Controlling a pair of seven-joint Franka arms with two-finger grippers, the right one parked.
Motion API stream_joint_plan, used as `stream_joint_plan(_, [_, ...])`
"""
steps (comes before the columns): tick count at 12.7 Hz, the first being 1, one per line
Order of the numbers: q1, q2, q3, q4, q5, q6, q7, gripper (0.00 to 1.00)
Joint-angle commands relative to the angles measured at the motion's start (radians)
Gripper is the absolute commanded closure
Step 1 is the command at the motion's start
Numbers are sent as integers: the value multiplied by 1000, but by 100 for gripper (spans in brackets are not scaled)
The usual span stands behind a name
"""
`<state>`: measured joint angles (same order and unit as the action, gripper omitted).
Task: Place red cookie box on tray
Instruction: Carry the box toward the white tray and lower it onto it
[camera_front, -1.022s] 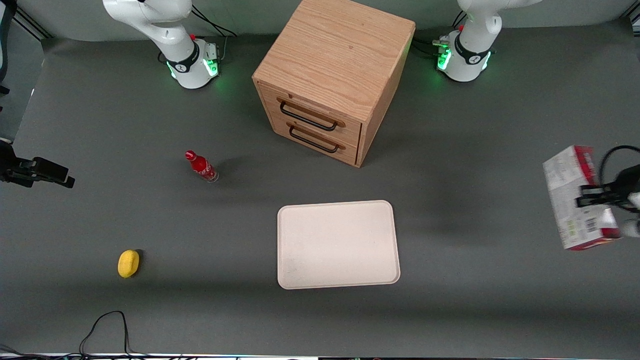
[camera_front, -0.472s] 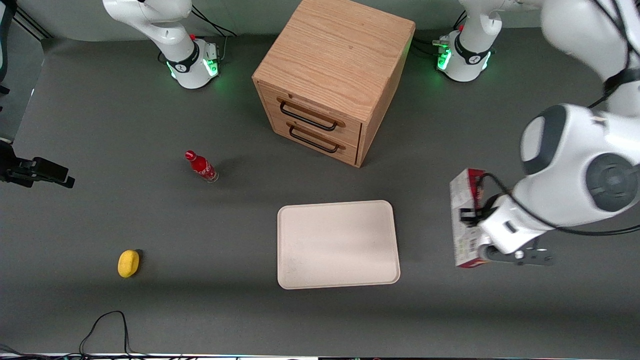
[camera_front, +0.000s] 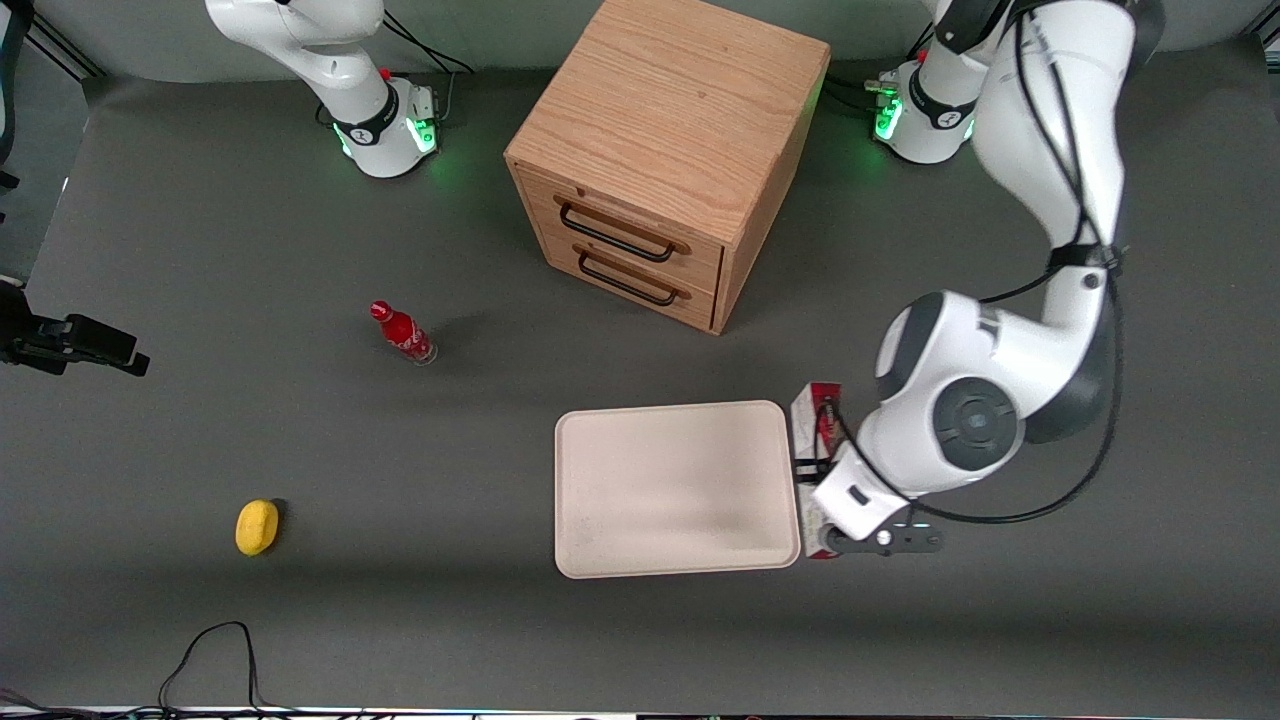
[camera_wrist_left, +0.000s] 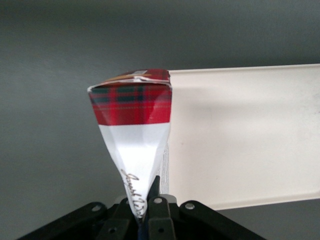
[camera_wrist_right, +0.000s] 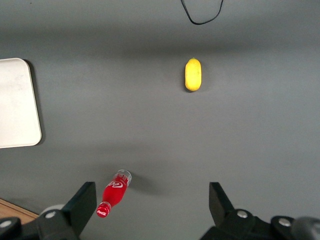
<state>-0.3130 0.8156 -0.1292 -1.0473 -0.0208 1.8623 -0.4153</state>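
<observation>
1. Front view: The left arm is reaching down in the right half of the frame, and its end effector (camera_front: 822, 478) is hanging at the edge of the tray (camera_front: 640, 440) that faces the working arm's end of the bench (camera_front: 200, 250). It is carrying the red cookie box (camera_front: 815, 415) on edge, with only a narrow red-and-white strip showing between the wrist and the tray rim. My guess is that the box is being carried edge-up because the fingers are pinching across its thin dimension. The box is appearing just beside the tray, not yet over its flat bed. The wooden drawer cabinet (camera_front: 665, 150) is sitting at upper centre, the small red bottle (camera_front: 402, 334) is standing left of centre, and a yellow object (camera_front: 257, 526) is lying at lower left, all well apart from the tray.

2. Left wrist view: The end effector (camera_wrist_left: 146, 207) is clamping the red cookie box (camera_wrist_left: 134, 132), its fingers pressed together on the carton's near end so that the white panel is pinching inward where they are gripping. The tartan-red end is pointing away from the camera. The tray (camera_wrist_left: 240, 135) is lying flat beneath and beside the box, which is appearing along its rim.

3. Right wrist view: The tray (camera_wrist_right: 17, 102) is showing at the left edge, the yellow object (camera_wrist_right: 193, 74) at upper centre and the red bottle (camera_wrist_right: 114, 193) at lower left. The box is not appearing here, only the right end effector's open fingers at the bottom.
</observation>
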Motion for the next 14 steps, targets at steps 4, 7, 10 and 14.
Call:
stream_joint_plan(4, [-75, 128, 19, 46, 61, 77, -125, 100])
stream_joint_plan(7, [-87, 138, 19, 26, 77, 78, -148, 59])
stream_joint_plan(10, [-97, 132, 19, 6, 120, 110, -145, 0])
stream_joint_plan(14, [-60, -17, 49, -74, 88, 94, -91, 0])
